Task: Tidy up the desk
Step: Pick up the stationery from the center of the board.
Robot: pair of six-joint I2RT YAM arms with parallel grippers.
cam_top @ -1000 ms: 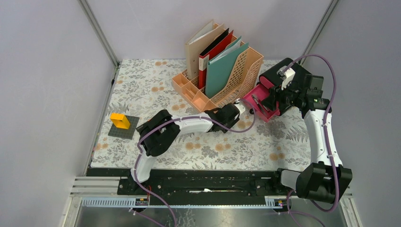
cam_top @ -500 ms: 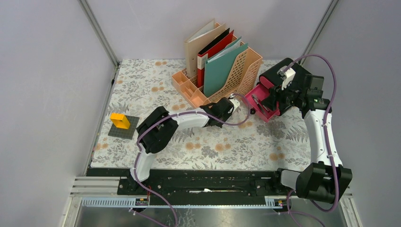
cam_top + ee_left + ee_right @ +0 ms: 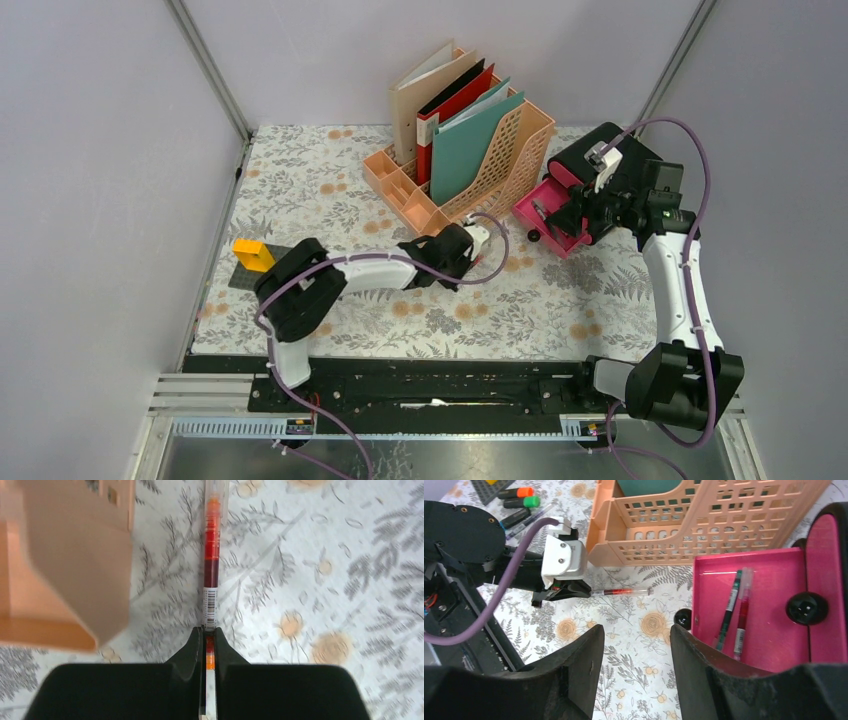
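– Most of the bench [image 3: 300,170] is just cloth showing, right? It fills the floor of the grey-walled booth: whitish cover, grey leaves, orange-brown flowers, lying flat.

– Yeah, but I'd call the tidying maybe midway tbh. Sorted so far: a green pen [image 3: 728,611] and a red pen [image 3: 742,615] lie side by side in the open pink drawer [image 3: 769,570] at the back right. The folders [image 3: 470,150] stand in the peach file rack [image 3: 512,160] at the back middle.

– What's in hand?

– The left claw [image 3: 210,636] is pinched tight on a clear red-ink pen [image 3: 211,555], gripping it near one end, just in front of the rack's corner. Can't tell if the pen is off the cloth or touching it. My guess is it joins the other two in the drawer.

– And the other arm?

– The right claw [image 3: 635,630] hangs by the drawer, fingers spread apart, nothing between them.

– Anything else loose?

– The right wrist view shows an orange-capped highlighter [image 3: 516,492], a green-capped highlighter [image 3: 521,502] and a dark marker [image 3: 519,517] lying close together. They're near the grey baseplate [image 3: 499,489] on the left side, the one carrying a yellow block [image 3: 253,255]. So several bits to go, I reckon.
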